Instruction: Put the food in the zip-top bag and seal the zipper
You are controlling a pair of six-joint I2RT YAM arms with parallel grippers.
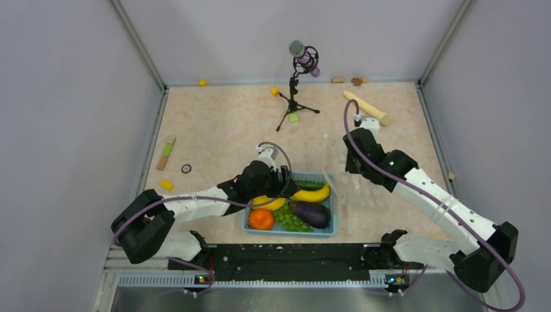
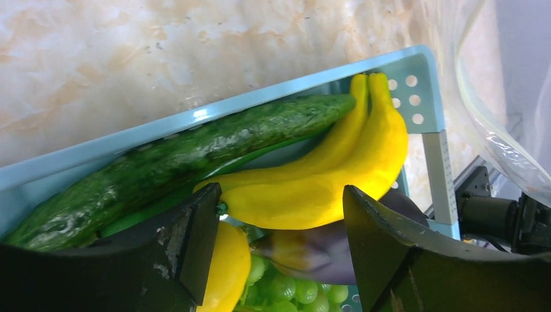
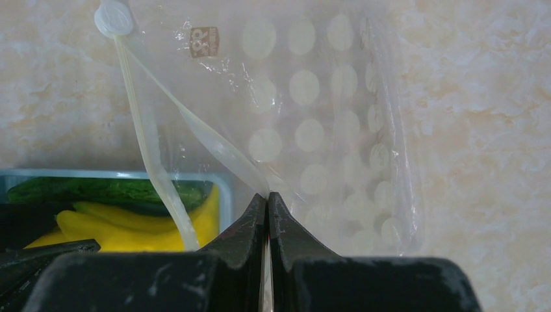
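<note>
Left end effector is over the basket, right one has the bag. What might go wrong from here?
1. The left end effector has open jaws straddling the banana, which touches the cucumber and lies over the eggplant; a grasp may nudge or pinch a neighbour.
2. The right end effector pinches one lip of the zip-top bag by its zipper; the mouth gapes only narrowly, so the banana may snag there or pull the bag free.

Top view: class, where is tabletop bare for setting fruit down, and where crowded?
Bare: between the black microphone tripod and the green-banded wooden stick; right of the beige wooden cylinder. Crowded: around the light blue plastic basket and clear dotted bag.
</note>
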